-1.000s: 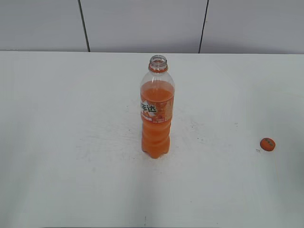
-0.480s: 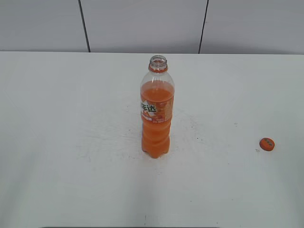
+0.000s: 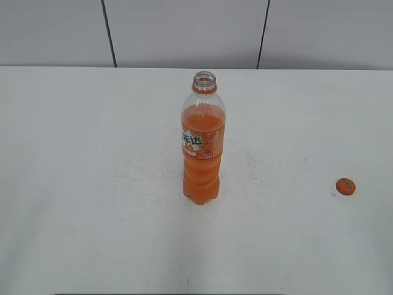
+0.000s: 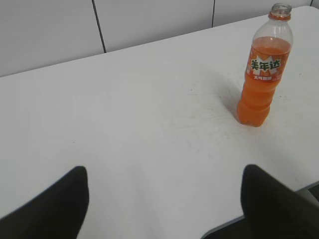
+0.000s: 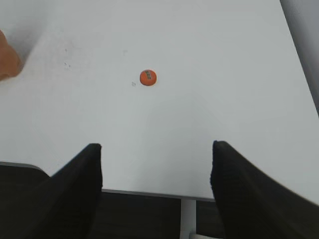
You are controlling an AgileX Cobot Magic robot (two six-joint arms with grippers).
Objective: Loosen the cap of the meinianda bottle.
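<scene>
The left gripper (image 4: 162, 199) hangs wide open, empty, at the table's (image 3: 73, 184) near edge. The uncapped meinianda bottle (image 3: 203, 144) stands upright mid-table; the cap (image 3: 346, 186) lies towards the right edge. The right gripper (image 5: 157, 179) gapes empty.

A wide white table (image 3: 92, 184) filled most of the exterior view. Its surface was matte and showed faint grey scuffs and small dark specks near the middle. Behind the table stood a pale grey wall (image 3: 184, 31) made of flat panels, with thin dark vertical seams (image 3: 109, 34) between them. The light was even and soft, with only weak shadows on the tabletop. In the right wrist view, the near table edge (image 5: 149, 193) was visible, with a dark area below it.
</scene>
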